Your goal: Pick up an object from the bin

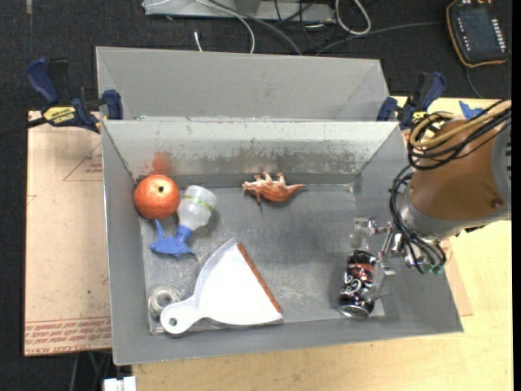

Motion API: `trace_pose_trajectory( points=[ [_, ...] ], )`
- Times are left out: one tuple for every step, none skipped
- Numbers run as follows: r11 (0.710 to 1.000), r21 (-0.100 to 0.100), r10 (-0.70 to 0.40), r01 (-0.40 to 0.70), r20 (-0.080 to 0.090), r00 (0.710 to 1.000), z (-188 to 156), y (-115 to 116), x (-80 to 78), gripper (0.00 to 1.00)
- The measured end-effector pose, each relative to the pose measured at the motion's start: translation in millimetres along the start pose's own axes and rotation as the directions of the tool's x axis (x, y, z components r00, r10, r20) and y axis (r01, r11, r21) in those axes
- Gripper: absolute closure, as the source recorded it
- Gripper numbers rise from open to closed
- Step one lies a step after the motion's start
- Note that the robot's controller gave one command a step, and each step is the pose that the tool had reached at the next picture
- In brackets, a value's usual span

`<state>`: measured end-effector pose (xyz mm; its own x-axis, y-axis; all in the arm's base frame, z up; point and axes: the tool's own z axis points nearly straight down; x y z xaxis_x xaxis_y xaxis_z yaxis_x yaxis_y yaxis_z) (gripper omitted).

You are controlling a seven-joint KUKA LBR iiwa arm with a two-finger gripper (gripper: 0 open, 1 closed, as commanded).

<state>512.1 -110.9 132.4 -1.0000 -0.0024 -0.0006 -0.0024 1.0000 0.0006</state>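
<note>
My gripper hangs low in the bin's right part, under the orange wrist cover, with its two metal fingers apart. Just below it, near the front right corner, lies a dark crushed drinks can with red and white print, its length running front to back. The fingers stand over the can's far end and nothing is between them.
An orange toy dinosaur lies at the back wall. At the left are a red apple, a clear spray bottle with a blue trigger head, a white dustpan and a small clear ring.
</note>
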Motion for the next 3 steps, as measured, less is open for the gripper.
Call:
trace_pose_trajectory(
  points=[
    [1.0,0.0,0.0,0.0,0.0,1.0,0,0,0.0,0.0],
    [0.979,-0.003,-0.205,0.205,0.001,0.979,10,59,8.0,0.0],
    [0.983,-0.001,-0.185,0.185,0.001,0.983,1,46,14.4,0.0]
  ],
)
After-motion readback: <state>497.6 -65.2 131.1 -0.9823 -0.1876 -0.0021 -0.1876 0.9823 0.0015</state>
